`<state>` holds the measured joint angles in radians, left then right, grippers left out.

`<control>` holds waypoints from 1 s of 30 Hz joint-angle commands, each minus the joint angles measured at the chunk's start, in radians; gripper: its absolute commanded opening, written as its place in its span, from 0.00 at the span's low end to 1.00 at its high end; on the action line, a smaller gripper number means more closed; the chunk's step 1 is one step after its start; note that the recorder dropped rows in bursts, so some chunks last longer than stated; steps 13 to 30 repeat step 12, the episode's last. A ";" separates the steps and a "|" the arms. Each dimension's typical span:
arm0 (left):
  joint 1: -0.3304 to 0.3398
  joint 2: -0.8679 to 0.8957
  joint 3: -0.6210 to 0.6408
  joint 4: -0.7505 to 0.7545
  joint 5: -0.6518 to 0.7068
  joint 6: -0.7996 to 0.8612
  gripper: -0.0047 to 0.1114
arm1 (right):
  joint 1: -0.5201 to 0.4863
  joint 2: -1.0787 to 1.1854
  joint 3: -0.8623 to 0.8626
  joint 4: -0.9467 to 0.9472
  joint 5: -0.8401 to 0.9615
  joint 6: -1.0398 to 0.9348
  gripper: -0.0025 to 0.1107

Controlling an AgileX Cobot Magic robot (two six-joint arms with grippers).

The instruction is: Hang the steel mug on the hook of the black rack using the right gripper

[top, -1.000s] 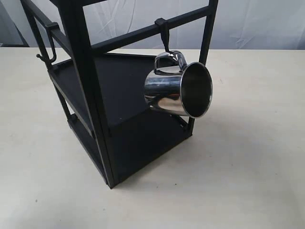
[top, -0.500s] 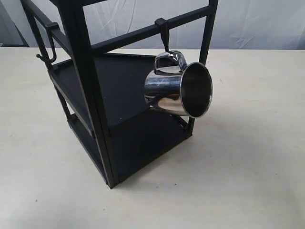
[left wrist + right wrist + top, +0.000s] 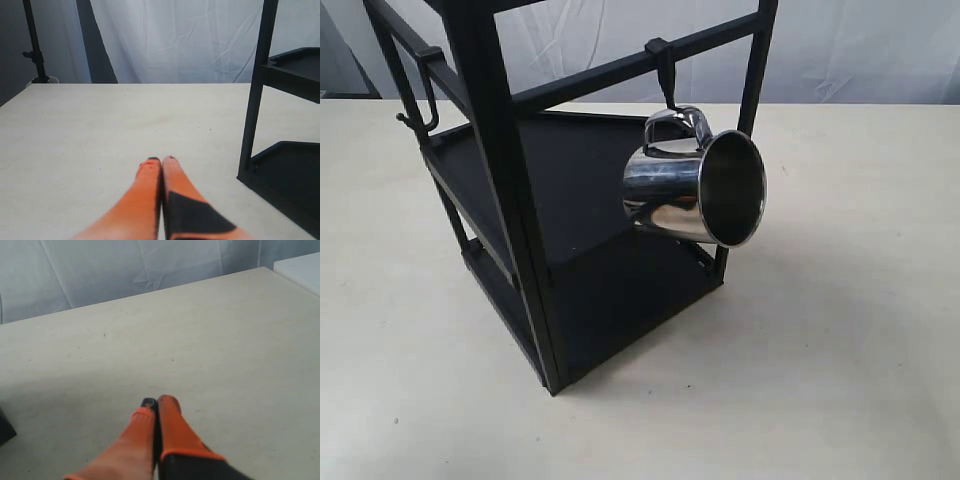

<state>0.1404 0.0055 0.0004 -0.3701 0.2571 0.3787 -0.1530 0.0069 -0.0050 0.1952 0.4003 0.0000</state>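
Note:
The steel mug hangs by its looped handle from the short black peg hook on a crossbar of the black rack, its open mouth tilted toward the camera. Neither gripper appears in the exterior view. In the right wrist view my right gripper is shut with nothing between its orange fingers, well above bare table; the mug is out of that view. My left gripper is shut and empty too, with a post and shelves of the rack beside it.
A thin curved black hook hangs on the rack's left crossbar. The beige table spreads around the rack. A white sheet hangs behind. A second white surface shows at the corner of the right wrist view.

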 commanded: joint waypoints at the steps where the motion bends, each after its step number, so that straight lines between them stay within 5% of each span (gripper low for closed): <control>1: -0.004 -0.006 0.000 -0.018 -0.016 0.001 0.05 | -0.007 -0.007 0.005 -0.004 -0.011 0.000 0.02; 30: -0.004 -0.006 0.000 -0.018 -0.016 0.001 0.05 | -0.007 -0.007 0.005 -0.004 -0.014 0.000 0.02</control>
